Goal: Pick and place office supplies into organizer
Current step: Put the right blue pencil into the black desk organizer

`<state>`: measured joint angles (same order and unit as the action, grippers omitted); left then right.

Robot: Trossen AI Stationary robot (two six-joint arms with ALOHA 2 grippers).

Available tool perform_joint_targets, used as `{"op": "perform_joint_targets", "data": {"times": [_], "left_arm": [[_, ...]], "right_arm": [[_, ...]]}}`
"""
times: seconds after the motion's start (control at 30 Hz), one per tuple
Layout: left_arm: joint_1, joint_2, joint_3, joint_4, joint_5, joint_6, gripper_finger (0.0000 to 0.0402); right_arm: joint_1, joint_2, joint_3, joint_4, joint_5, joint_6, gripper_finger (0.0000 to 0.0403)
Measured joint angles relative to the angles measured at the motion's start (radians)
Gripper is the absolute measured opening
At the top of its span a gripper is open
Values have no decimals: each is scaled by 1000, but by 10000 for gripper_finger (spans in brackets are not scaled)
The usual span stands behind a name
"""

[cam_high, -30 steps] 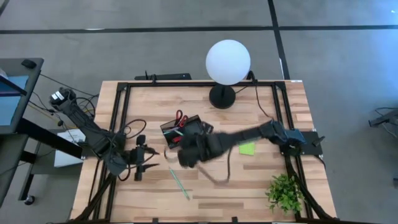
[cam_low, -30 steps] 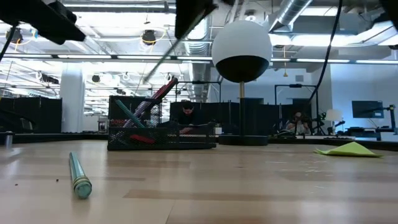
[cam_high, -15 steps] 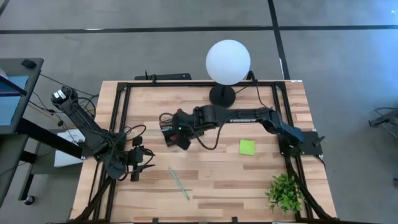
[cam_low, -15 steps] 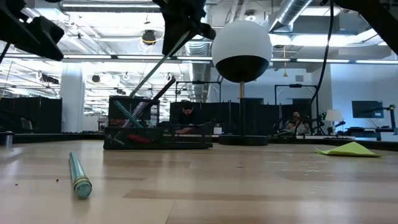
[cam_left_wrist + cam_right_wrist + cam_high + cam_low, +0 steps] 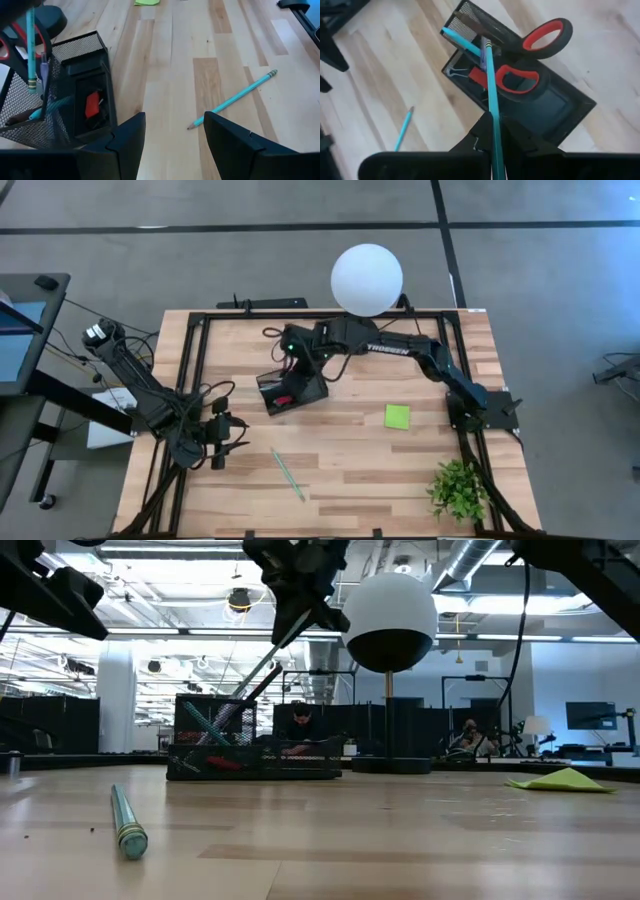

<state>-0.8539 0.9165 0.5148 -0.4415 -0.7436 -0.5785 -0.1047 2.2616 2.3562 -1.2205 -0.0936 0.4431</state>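
Right gripper (image 5: 492, 131) pinches teal pencil (image 5: 490, 85) above organizer (image 5: 560, 112).

Legible text, one item: the white brand lettering "TROSSEN" printed along the forearm link of the dark six-joint right arm (image 5: 388, 349), at about 2 o'clock from the black mesh organizer (image 5: 293, 392). No other readable labels, numbers or signs.

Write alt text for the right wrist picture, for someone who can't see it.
The right claw is shut on a teal pencil, holding it above a black mesh organizer on a wooden table. Red-handled scissors stand in the organizer, and another teal pencil lies loose on the table.
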Motion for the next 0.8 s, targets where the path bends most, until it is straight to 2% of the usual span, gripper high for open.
{"op": "perform_joint_targets", "data": {"times": [0.33, 0.8], "left_arm": [[0, 0, 0, 1, -1, -6, 199], [0, 0, 0, -4, -1, -7, 199]], "right_arm": [[-63, 0, 0, 16, -14, 0, 68], [-75, -9, -1, 181, -14, -8, 159]]}}
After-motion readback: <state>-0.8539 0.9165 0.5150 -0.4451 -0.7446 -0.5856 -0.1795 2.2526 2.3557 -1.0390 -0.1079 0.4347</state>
